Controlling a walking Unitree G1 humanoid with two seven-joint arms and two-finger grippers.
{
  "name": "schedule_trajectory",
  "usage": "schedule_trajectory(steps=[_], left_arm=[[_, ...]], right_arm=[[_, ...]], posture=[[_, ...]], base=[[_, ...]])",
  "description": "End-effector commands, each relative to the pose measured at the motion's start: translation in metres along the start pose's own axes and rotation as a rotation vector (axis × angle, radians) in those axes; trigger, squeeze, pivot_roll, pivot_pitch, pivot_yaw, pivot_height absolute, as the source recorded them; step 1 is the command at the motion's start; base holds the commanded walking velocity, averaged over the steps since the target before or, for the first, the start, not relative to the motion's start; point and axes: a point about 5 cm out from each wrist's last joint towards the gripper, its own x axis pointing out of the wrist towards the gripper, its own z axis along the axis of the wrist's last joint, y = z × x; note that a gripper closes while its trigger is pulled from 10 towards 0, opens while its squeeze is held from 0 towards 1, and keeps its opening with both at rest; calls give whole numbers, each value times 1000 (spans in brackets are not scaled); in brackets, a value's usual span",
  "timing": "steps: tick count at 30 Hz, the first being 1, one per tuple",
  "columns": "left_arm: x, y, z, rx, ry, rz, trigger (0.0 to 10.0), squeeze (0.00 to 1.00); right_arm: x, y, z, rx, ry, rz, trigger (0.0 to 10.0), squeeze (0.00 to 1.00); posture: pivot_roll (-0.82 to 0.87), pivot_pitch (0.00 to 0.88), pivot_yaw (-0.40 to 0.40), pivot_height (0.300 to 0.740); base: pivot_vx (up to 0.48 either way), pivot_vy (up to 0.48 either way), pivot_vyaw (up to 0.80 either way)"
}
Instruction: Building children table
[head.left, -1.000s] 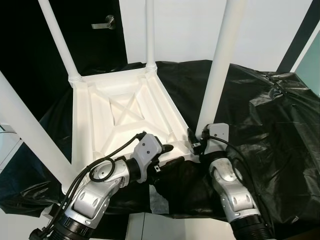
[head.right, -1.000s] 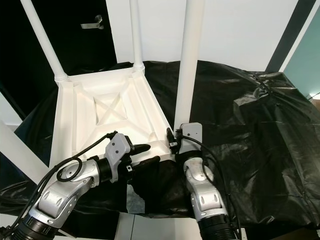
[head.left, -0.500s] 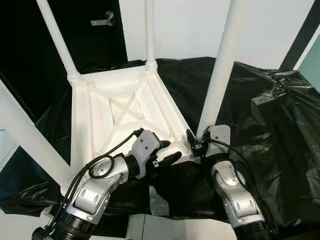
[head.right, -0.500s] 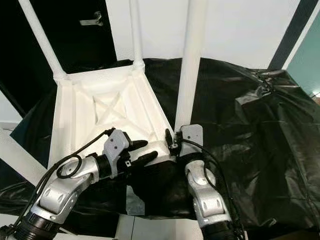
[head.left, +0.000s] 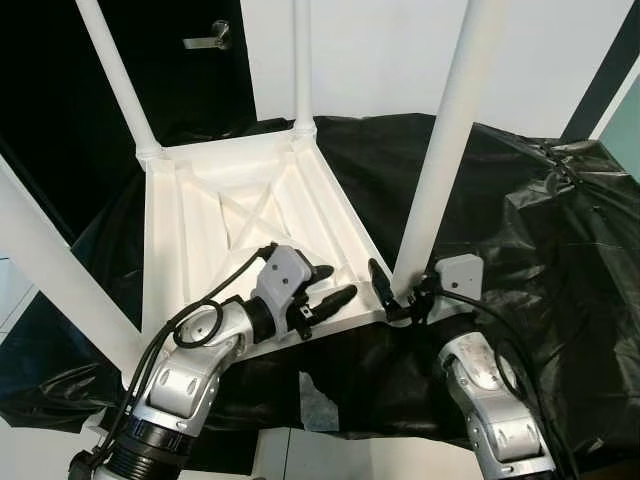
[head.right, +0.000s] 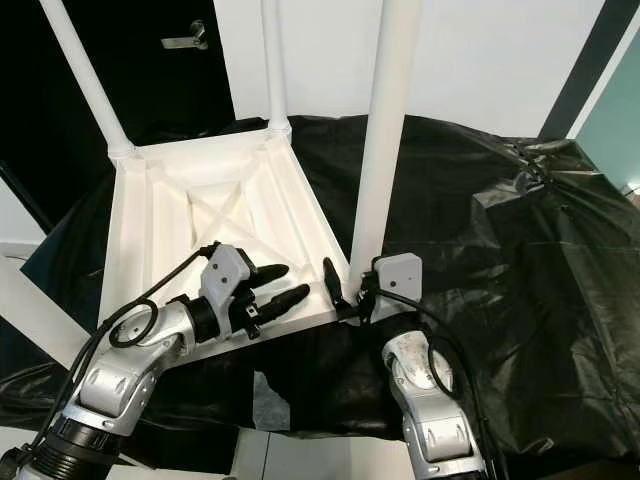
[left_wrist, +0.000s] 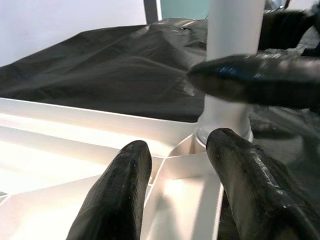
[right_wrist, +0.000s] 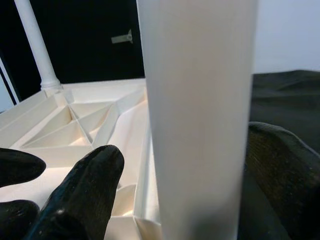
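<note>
A white children's table (head.left: 250, 215) lies upside down on a black sheet, its legs pointing up. My left gripper (head.left: 335, 283) is open over the near rim of the underside, its fingers (left_wrist: 125, 185) aimed at the base of the near right leg (head.left: 445, 140). My right gripper (head.right: 355, 290) is open at that leg's foot, one finger on each side. In the right wrist view the leg (right_wrist: 200, 125) stands between the two fingers (right_wrist: 85, 190), with a gap on one side. The right gripper's finger (left_wrist: 255, 82) crosses the left wrist view in front of the leg (left_wrist: 227, 30).
Black plastic sheet (head.left: 540, 240) covers the work surface, wrinkled on the right. A pale patch (head.left: 320, 390) shows at its near edge. Three other legs rise at back left (head.left: 120, 85), back middle (head.left: 302, 60) and near left (head.left: 60, 270). A dark door with a handle (head.left: 210, 40) stands behind.
My left gripper has moved slightly, still over the table's near rim. My right wrist has shifted right, its fingers now straddling the leg's base. The camera shifted slightly.
</note>
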Motion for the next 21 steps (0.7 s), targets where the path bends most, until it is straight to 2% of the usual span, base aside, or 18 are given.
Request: schedule_trajectory(steps=[1, 5, 8, 9, 10, 13, 21], left_arm=[[-3, 13, -5, -18, 19, 217, 10000, 0], [-4, 15, -6, -24, 19, 244, 10000, 0], [-10, 19, -10, -73, -15, 377, 10000, 0], [-10, 19, -10, -73, -15, 377, 10000, 0], [-12, 20, -12, -107, -38, 458, 10000, 0], [-15, 20, -15, -155, -56, 549, 10000, 0], [-22, 17, -18, -189, -99, 642, 10000, 0]], right_arm=[[-4, -4, -2, -9, 8, -10, 10000, 0], [-5, -6, -3, -20, 6, -16, 10000, 0], [-7, -4, -3, -19, 2, -42, 10000, 0], [-7, -4, -3, -19, 2, -42, 10000, 0], [-7, -3, -4, -18, 12, -41, 10000, 0], [-7, -2, -3, -17, 13, -38, 10000, 0], [-10, -4, -6, -24, 23, -18, 10000, 0]], posture=[[22, 0, -1, 740], [22, 0, -1, 740], [37, 0, 3, 740], [37, 0, 3, 740], [40, 0, 5, 740], [41, 0, 5, 740], [45, 0, 10, 740]], base=[[0, 0, 0], [0, 0, 0], [0, 0, 0], [0, 0, 0], [0, 0, 0], [0, 0, 0], [0, 0, 0]])
